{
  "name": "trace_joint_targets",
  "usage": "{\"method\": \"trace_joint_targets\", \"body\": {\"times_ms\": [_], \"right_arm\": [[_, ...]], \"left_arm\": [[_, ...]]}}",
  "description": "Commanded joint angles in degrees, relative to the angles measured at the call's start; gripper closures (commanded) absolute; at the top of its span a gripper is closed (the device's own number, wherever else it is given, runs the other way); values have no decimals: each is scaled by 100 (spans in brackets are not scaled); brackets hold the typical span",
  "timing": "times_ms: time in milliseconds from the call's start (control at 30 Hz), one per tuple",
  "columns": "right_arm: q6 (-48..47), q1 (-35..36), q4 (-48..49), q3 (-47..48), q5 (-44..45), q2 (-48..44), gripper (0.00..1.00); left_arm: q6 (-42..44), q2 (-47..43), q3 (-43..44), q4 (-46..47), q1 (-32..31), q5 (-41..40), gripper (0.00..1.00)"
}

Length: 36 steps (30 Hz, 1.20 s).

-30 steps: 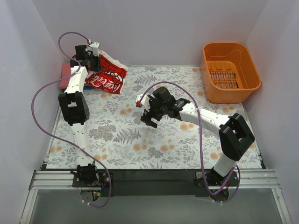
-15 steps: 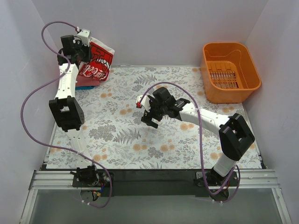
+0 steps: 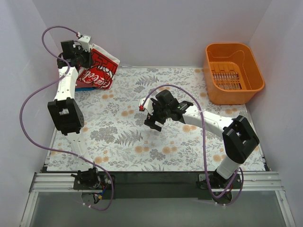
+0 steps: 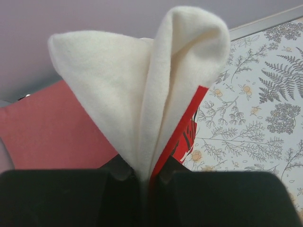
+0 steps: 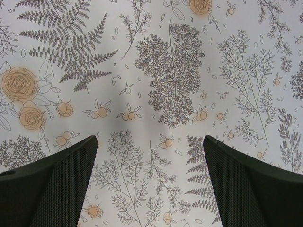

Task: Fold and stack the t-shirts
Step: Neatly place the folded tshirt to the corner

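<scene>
My left gripper [image 3: 79,51] is at the back left corner, raised above the table and shut on a bunched fold of the white t-shirt with the red print [image 3: 100,70]. The shirt hangs down from the gripper, with its lower part draped by the table's back left corner. In the left wrist view the cream cloth [image 4: 142,90] rises from between the shut fingers [image 4: 120,170] of that gripper [image 4: 142,174]. The salmon-red t-shirt [image 4: 47,137] lies beneath and to the left. A strip of the blue t-shirt [image 3: 84,88] shows under the hanging shirt. My right gripper [image 3: 152,120] hovers open over the table's middle.
The floral table cover [image 3: 142,142] spans the table. An orange basket [image 3: 254,71] stands at the back right. White walls close in the back and both sides. The right wrist view shows only the cover [image 5: 151,94] between the wide-apart fingers [image 5: 52,179].
The left gripper has lifted the printed shirt higher and slightly left and back, at the back left corner, and the cloth has since swung slightly right. The right arm has barely moved.
</scene>
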Motion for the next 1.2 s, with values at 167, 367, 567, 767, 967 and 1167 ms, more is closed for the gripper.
{"method": "trace_joint_targets", "body": {"times_ms": [167, 367, 567, 767, 967, 1167], "right_arm": [[-69, -5, 43, 46, -25, -103, 2], [-69, -5, 8, 152, 10, -15, 2], [-78, -5, -27, 160, 36, 38, 2], [-69, -5, -36, 195, 19, 100, 2], [-43, -5, -54, 196, -8, 126, 2], [-43, -5, -80, 178, 18, 109, 1]], "left_arm": [[59, -328, 455, 285, 274, 77, 100], [349, 181, 772, 267, 388, -29, 100], [674, 639, 930, 223, 564, -134, 100], [771, 990, 939, 389, 713, -292, 100], [867, 1157, 1079, 618, 845, -301, 100], [1043, 1289, 1132, 987, 889, -363, 100]]}}
